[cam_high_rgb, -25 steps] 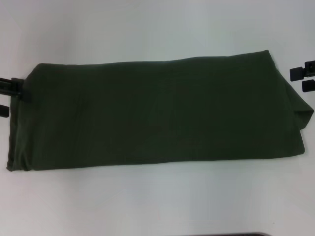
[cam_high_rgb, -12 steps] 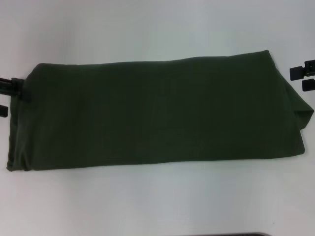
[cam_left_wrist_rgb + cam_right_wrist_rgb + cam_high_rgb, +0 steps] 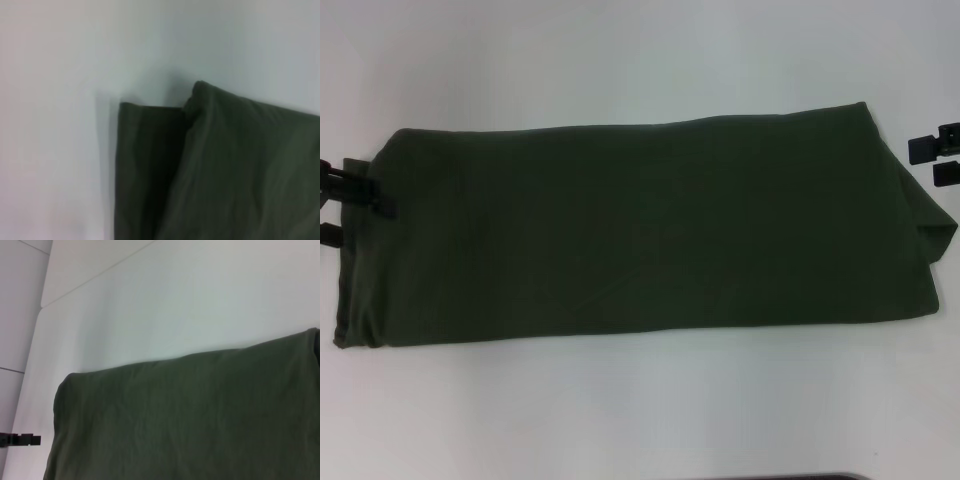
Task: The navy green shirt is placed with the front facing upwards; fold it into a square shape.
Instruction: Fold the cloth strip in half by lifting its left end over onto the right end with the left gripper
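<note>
We see the navy green shirt [image 3: 640,225] as one plain dark olive green — no print, no lettering, no stripe on the side facing up. Around the shirt, the table [image 3: 640,50] is plain white with a faint bluish cast. At the shirt's left end we find the left gripper [image 3: 345,205] black, and off the shirt's right end the right gripper [image 3: 938,160] black too — both plain

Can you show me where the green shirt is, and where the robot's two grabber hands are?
navy green shirt [image 3: 640,230]: head view, middle of the folded cloth.
left gripper [image 3: 345,205]: head view, between its two fingers at the shirt's left end.
right gripper [image 3: 935,160]: head view, between its two fingers just off the shirt's right end.
</note>
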